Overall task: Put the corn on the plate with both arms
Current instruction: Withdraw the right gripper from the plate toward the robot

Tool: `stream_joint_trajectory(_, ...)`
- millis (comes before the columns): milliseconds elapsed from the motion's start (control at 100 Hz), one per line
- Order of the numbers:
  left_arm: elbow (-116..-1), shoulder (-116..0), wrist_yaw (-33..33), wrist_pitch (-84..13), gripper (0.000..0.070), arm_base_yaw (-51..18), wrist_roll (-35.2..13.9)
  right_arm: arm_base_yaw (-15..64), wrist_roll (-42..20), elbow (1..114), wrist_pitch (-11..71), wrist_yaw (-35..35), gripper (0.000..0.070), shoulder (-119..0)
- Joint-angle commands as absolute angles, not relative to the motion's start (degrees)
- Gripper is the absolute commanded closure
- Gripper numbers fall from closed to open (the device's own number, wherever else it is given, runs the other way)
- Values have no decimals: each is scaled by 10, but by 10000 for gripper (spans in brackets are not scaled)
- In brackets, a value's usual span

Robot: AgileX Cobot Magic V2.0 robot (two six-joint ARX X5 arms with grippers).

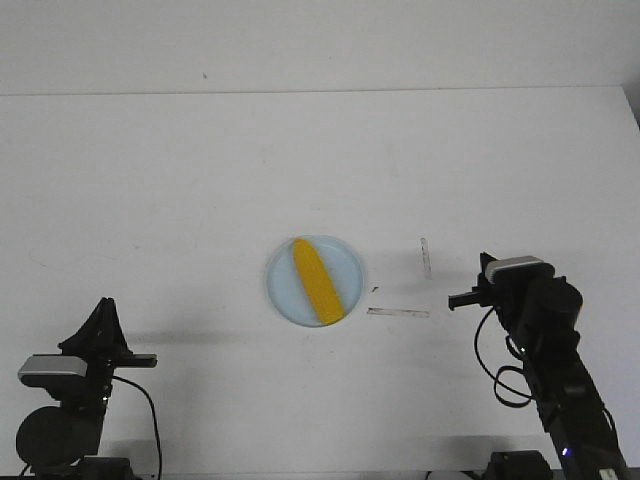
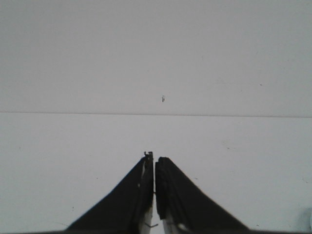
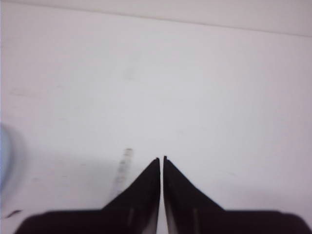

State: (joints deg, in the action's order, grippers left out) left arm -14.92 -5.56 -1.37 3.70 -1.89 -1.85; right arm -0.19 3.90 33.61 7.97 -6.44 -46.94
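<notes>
Corn (image 1: pixel 316 282) lying diagonally on plate (image 1: pixel 283 296), well clear of both sets of fingers; left gripper (image 2: pixel 154 163) closed, empty; right gripper (image 3: pixel 162 161) closed, empty; placement judged complete, next: arms hold parked

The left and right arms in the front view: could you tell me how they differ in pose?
The left arm sits folded low by the table's near edge, far from the plate; the right arm stands taller and nearer to it. The left end effector faces away across the table; the right end effector angles toward the plate's side. Both are shut and empty; the corn lies on the plate.
</notes>
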Motion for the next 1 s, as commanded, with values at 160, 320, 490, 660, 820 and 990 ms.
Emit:
stream_joint_trajectory(160,-152,-55,-13,44,699,-19,-11,-20,11,264,25,-59,690,-336)
stream_joint_trajectory(320,-152,-55,-13,44,699,-19,-11,-19,-39,232,26,-58,690,-244)
stream_joint_trajectory(490,-152,-55,-13,44,699,-19,-11,-19,-52,223,46,-24,690,-176)
stream_joint_trajectory(660,-152,-55,-13,44,699,-19,-11,-19,-65,223,52,-23,690,-149)
stream_joint_trajectory(820,-152,-55,-13,44,699,-19,-11,-19,-98,223,52,-26,690,-146)
stream_joint_trajectory(990,-152,-55,-13,44,699,-19,-11,-19,-96,223,51,-26,690,-146)
